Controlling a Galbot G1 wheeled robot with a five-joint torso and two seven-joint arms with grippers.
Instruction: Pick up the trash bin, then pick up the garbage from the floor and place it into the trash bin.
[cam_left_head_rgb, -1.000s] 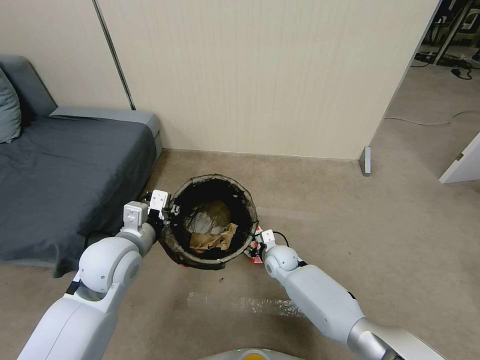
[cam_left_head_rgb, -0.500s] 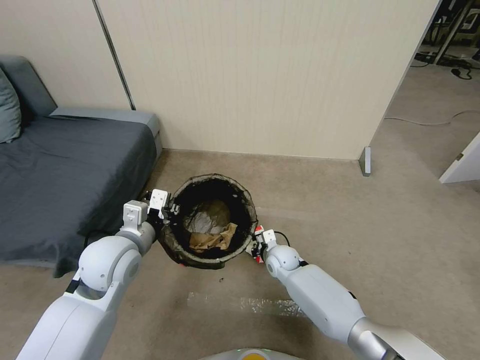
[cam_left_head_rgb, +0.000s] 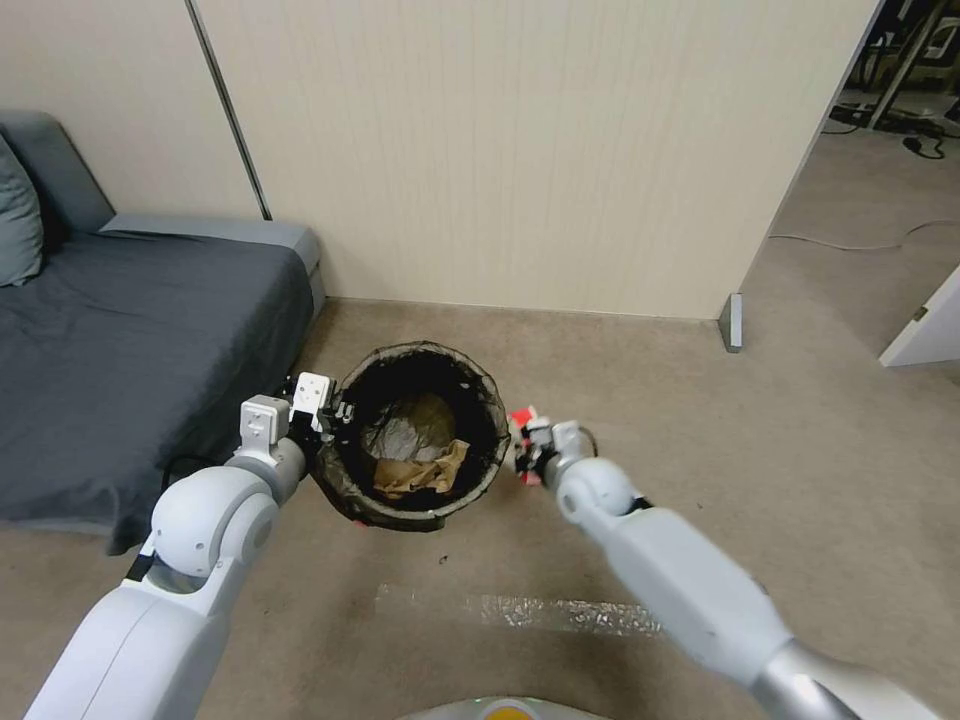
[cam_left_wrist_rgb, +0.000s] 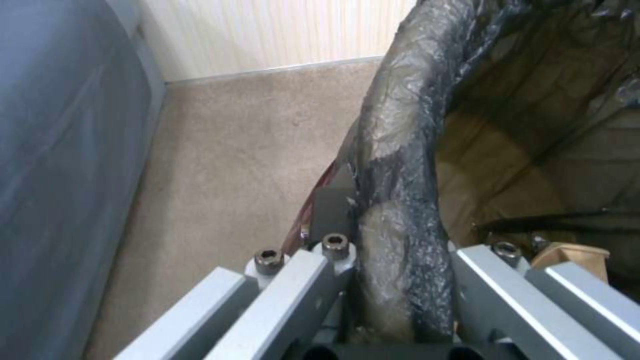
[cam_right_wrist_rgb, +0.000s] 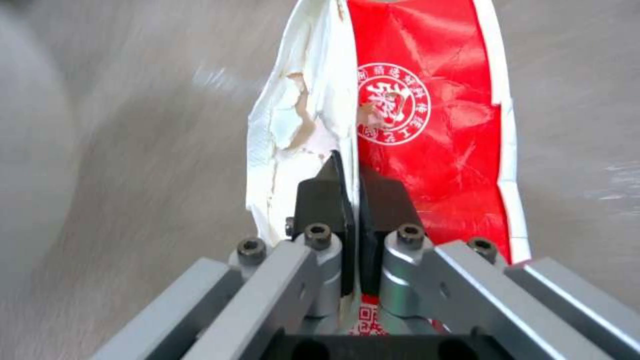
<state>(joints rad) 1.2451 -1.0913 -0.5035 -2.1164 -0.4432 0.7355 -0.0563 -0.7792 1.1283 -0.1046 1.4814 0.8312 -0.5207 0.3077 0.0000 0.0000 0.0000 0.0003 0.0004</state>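
Note:
The trash bin (cam_left_head_rgb: 352, 492), round with a dark liner over its rim, hangs just above the floor (cam_left_head_rgb: 700, 450) in the head view. My left gripper (cam_left_head_rgb: 335, 415) is shut on its left rim; the left wrist view shows the crinkled liner rim (cam_left_wrist_rgb: 400, 190) clamped in that gripper (cam_left_wrist_rgb: 393, 240). A tan paper bag (cam_left_head_rgb: 420, 470) and a grey crumpled piece (cam_left_head_rgb: 400, 435) lie inside. My right gripper (cam_left_head_rgb: 527, 452), just right of the bin well below rim height, is shut on a red-and-white wrapper (cam_left_head_rgb: 520, 418). In the right wrist view the wrapper (cam_right_wrist_rgb: 413, 115) sticks out past the pinched gripper (cam_right_wrist_rgb: 353, 190).
A dark grey sofa (cam_left_head_rgb: 120, 340) stands close on the left of the bin. A panelled wall (cam_left_head_rgb: 500, 150) runs behind, ending at a metal foot (cam_left_head_rgb: 733, 322). A strip of clear tape (cam_left_head_rgb: 560, 612) lies on the carpet in front. Open carpet stretches to the right.
My right gripper has risen and swung forward with the wrapper, from low beside the bin to still well below rim height. The bin and left gripper have shifted slightly left and up.

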